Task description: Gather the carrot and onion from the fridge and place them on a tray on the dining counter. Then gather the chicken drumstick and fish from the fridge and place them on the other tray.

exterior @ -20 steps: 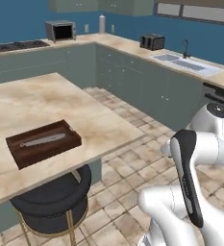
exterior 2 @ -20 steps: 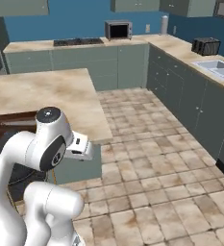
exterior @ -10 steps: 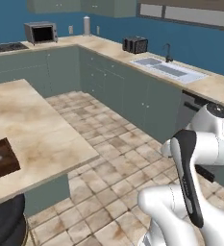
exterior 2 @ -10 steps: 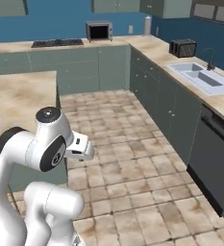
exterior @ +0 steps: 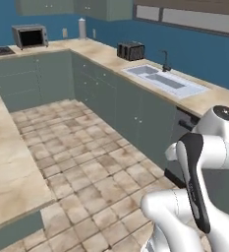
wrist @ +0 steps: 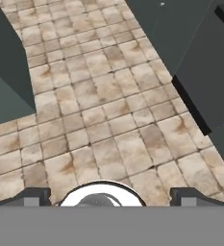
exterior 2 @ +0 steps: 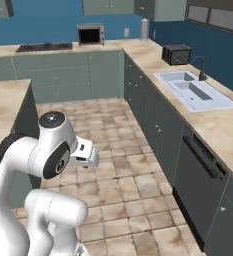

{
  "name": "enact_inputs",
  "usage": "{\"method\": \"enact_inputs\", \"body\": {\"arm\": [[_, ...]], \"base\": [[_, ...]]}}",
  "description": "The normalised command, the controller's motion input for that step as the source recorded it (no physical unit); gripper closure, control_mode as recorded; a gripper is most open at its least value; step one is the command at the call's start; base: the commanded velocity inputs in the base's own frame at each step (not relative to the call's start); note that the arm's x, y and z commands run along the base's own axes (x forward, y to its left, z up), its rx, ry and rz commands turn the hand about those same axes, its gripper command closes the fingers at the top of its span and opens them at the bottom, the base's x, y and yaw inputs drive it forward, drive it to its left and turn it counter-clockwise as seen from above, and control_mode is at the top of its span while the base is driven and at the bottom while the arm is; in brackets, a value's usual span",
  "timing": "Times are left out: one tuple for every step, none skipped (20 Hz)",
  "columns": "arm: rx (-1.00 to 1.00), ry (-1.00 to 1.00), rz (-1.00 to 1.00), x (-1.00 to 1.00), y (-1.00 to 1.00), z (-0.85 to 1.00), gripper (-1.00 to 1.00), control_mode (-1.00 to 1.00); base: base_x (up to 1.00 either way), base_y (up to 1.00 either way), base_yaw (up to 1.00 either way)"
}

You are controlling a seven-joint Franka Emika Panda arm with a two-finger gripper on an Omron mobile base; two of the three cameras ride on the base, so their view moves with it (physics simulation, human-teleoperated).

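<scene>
The gripper (wrist: 104, 196) is held wide open with nothing in it, pointed down at the tiled floor (wrist: 108, 120).

The arm (exterior: 204, 187) is glossy white with rounded, bulging segments, a dark stripe at one joint and a grey round cap on top.

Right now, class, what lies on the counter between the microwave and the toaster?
In the right base view, a white cylindrical canister stands at the counter corner between the microwave and the toaster; otherwise that stretch is bare.
</scene>
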Motion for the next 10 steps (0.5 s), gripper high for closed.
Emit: {"method": "enact_inputs", "body": {"arm": [[0.00,0.00,0.00,0.00,0.00,0.00,-1.00,1.00],[0.00,0.00,0.00,0.00,0.00,0.00,-1.00,1.00],[0.00,0.00,0.00,0.00,0.00,0.00,-1.00,1.00],[0.00,0.00,0.00,0.00,0.00,0.00,-1.00,1.00],[0.00,0.00,0.00,0.00,0.00,0.00,-1.00,1.00],[0.00,0.00,0.00,0.00,0.00,0.00,-1.00,1.00],[0.00,0.00,0.00,0.00,0.00,0.00,-1.00,1.00],[0.00,0.00,0.00,0.00,0.00,0.00,-1.00,1.00],[0.00,0.00,0.00,0.00,0.00,0.00,-1.00,1.00],[0.00,0.00,0.00,0.00,0.00,0.00,-1.00,1.00]], "base": [[1.00,-0.27,0.07],[1.00,-0.23,0.07],[1.00,-0.24,0.07],[1.00,-0.25,0.11],[1.00,-0.25,0.16],[1.00,-0.21,0.21],[1.00,-0.11,0.27],[1.00,-0.13,0.33],[1.00,-0.13,0.36],[1.00,-0.17,0.40]]}}
